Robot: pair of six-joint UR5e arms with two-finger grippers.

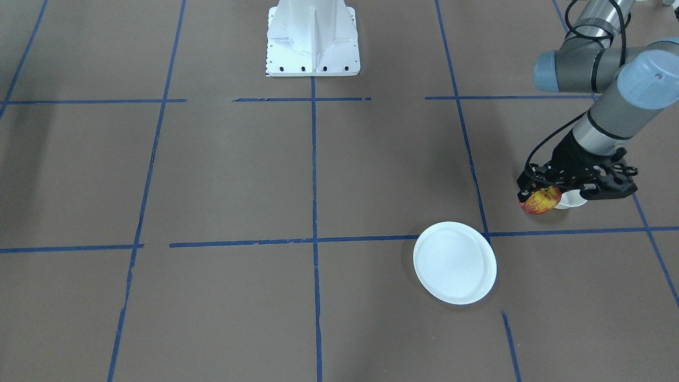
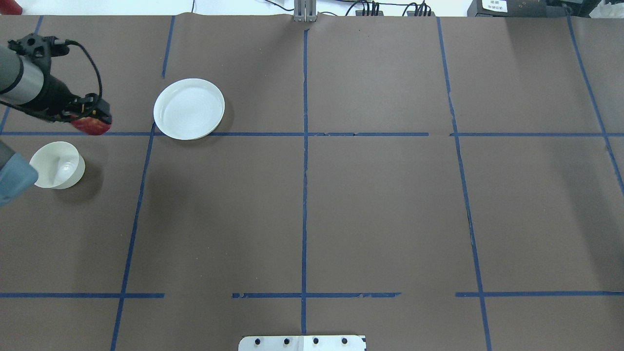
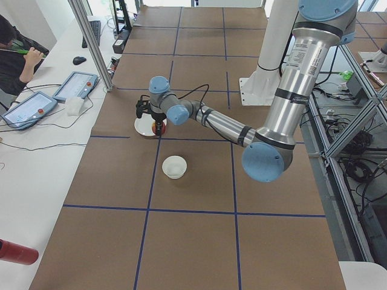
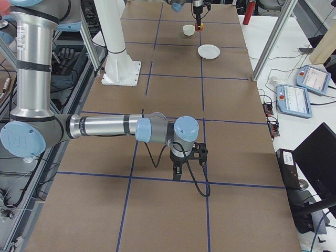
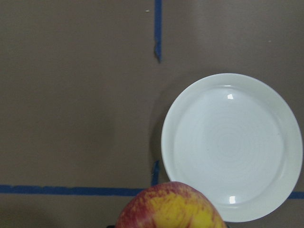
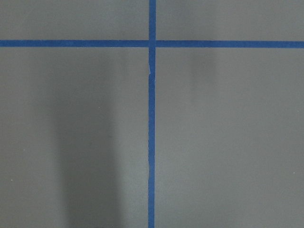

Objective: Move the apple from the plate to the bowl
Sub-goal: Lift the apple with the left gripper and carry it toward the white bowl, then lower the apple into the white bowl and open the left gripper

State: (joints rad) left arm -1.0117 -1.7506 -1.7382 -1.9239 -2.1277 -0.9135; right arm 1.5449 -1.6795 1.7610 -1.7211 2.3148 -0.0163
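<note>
My left gripper (image 2: 90, 119) is shut on the red and yellow apple (image 2: 92, 127) and holds it above the table, between the plate and the bowl. The apple also shows in the front view (image 1: 540, 200) and at the bottom edge of the left wrist view (image 5: 171, 207). The flat white plate (image 2: 189, 108) lies empty to the apple's right, and it also shows in the left wrist view (image 5: 232, 146). The small cream bowl (image 2: 57, 165) stands empty nearer the robot, partly hidden behind the gripper in the front view (image 1: 574, 200). My right gripper (image 4: 177, 170) hangs over bare table far away; it is open.
The white robot base (image 1: 313, 40) stands at the table's middle edge. Blue tape lines (image 6: 152, 142) grid the brown table. Tablets (image 3: 75, 86) and a metal post (image 3: 91, 42) stand on the operators' side.
</note>
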